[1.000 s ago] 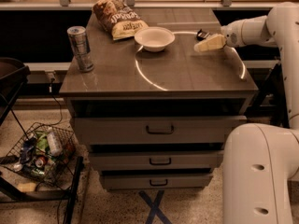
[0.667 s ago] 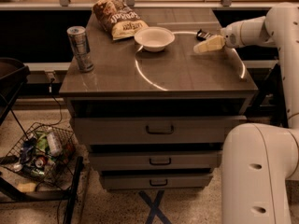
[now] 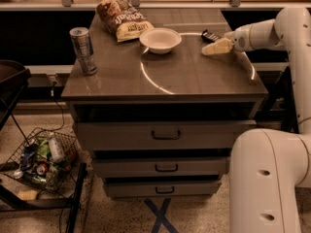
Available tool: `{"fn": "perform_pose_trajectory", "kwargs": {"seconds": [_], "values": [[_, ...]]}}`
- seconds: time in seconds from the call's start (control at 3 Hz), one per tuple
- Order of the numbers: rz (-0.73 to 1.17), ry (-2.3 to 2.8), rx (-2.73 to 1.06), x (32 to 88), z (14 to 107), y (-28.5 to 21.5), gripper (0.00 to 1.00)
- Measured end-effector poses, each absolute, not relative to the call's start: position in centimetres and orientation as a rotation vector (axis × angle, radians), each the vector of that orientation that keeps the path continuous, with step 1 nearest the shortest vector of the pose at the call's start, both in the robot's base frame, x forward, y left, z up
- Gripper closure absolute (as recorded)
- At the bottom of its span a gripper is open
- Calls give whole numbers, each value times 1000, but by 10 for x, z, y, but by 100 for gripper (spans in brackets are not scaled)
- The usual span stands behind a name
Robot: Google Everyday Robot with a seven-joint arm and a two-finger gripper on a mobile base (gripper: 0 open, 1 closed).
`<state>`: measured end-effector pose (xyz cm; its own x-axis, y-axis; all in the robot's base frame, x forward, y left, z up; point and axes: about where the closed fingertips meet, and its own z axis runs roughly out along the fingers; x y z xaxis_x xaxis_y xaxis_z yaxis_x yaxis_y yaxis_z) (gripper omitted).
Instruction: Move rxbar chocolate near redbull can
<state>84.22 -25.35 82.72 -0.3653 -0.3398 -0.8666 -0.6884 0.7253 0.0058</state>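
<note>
Rightward, jaws beside rxbar chocolate (image 3: 210,35); bowl (image 3: 160,39) between it and redbull can (image 3: 83,50).

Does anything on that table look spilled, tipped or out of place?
Nothing stands out: can and bowl upright, chip bag lying at the back, gripper beside the rxbar at the right.

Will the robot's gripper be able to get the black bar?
Probably yes: the gripper is right beside the rxbar, with nothing between them; the bowl stands off to the side.
</note>
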Motion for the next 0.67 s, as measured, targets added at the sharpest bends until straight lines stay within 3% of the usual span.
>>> {"fn": "perform_pose_trajectory", "kwargs": {"seconds": [0.67], "values": [[465, 1978, -787, 843, 829, -251, 73]]}}
